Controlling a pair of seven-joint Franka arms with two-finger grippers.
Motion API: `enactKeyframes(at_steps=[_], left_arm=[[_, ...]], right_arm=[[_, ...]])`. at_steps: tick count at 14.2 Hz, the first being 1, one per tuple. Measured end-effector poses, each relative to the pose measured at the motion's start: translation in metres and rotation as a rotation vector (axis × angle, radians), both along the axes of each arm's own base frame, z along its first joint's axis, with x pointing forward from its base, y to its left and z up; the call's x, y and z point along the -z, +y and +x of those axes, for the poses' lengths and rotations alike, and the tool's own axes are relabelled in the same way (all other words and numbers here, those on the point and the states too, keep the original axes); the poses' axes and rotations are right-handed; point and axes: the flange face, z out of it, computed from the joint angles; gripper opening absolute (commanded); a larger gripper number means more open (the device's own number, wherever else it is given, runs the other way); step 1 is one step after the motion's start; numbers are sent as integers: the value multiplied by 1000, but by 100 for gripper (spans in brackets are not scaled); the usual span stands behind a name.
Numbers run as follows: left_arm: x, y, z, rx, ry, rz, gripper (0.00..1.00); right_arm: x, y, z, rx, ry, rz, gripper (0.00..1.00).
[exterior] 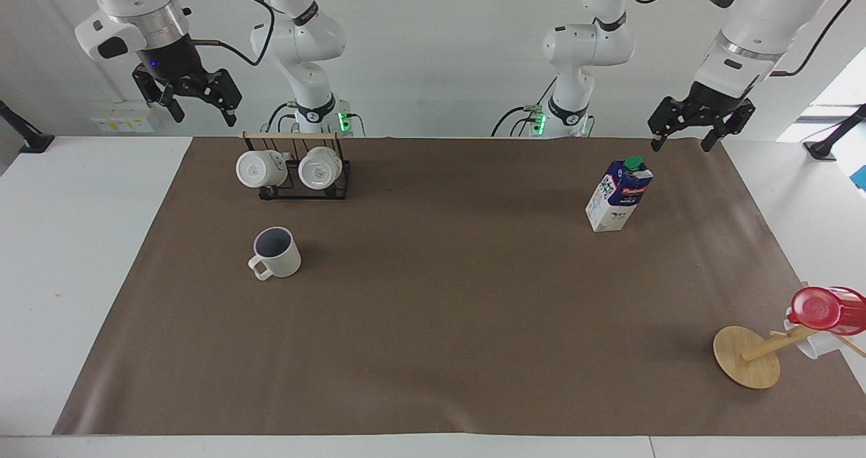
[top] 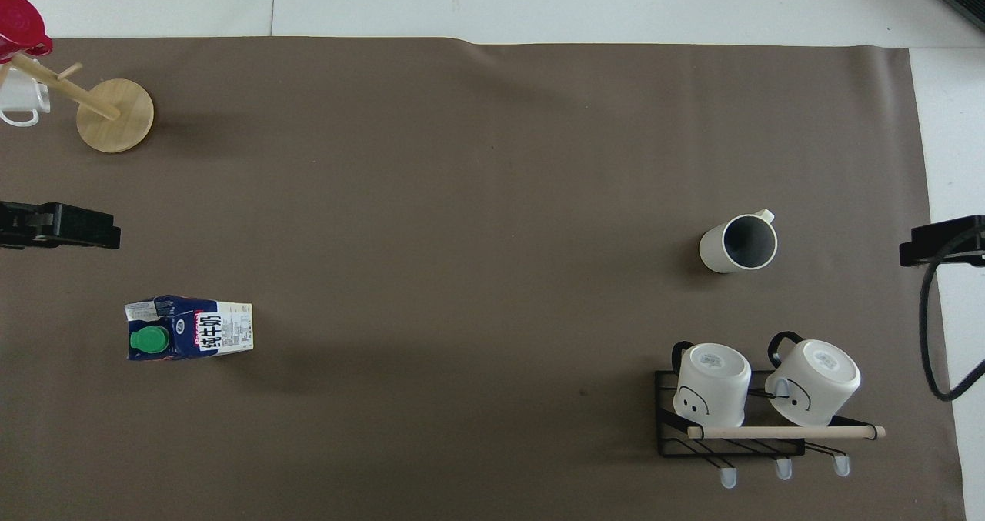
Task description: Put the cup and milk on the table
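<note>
Now, nearest my bases first:

My left gripper (exterior: 685, 135): raised at the upper right of the facing frame, over the mat, about midway between its near and far edges; fingers spread apart, nothing between them. In the overhead frame only a dark part of it shows at the left edge.

My right gripper (exterior: 201, 108): raised at the upper left of the facing frame, above the mat, near its side edge; fingers spread, holding nothing. Overhead, only a dark part shows at the right edge.

Mug rack (exterior: 302, 172): black wire frame with a wooden bar, upper left of the facing frame, close to my right base; two white mugs (exterior: 321, 168) hang on it with their bottoms showing.

Milk (exterior: 618, 194): upright on the mat, upper right of the facing frame, green cap on top; well apart from both of my grippers.

Cup (exterior: 276, 253): upright on the mat, left of centre in the facing frame, farther from me than the rack; dark inside, handle pointing away from my bases.

Mug tree (exterior: 747, 356): round wooden base, lower right of the facing frame, farthest from me; a red cup (exterior: 824, 309) and a white mug hang on it.

Table (exterior: 81, 255): white, with the brown mat (exterior: 446, 309) covering most of its top.
</note>
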Motion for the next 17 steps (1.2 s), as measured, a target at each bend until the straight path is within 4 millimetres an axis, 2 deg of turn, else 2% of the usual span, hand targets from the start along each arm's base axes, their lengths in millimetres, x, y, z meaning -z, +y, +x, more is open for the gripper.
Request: enactKeyframes(at_steps=[3, 5, 10, 15, 17], left_arm=[[0, 0, 0, 0, 0, 0, 100], [0, 0, 0, 0, 0, 0, 100], [0, 0, 0, 0, 0, 0, 100], [0, 0, 0, 0, 0, 0, 100], [0, 0, 0, 0, 0, 0, 100]], right_arm=[[12, 2, 8, -5, -31, -1, 100], [33, 8, 19, -17, -65, -3, 100], [106, 50, 43, -93, -45, -8, 100], [185, 60, 72, -107, -29, -21, 100], [209, 64, 78, -115, -45, -24, 100]])
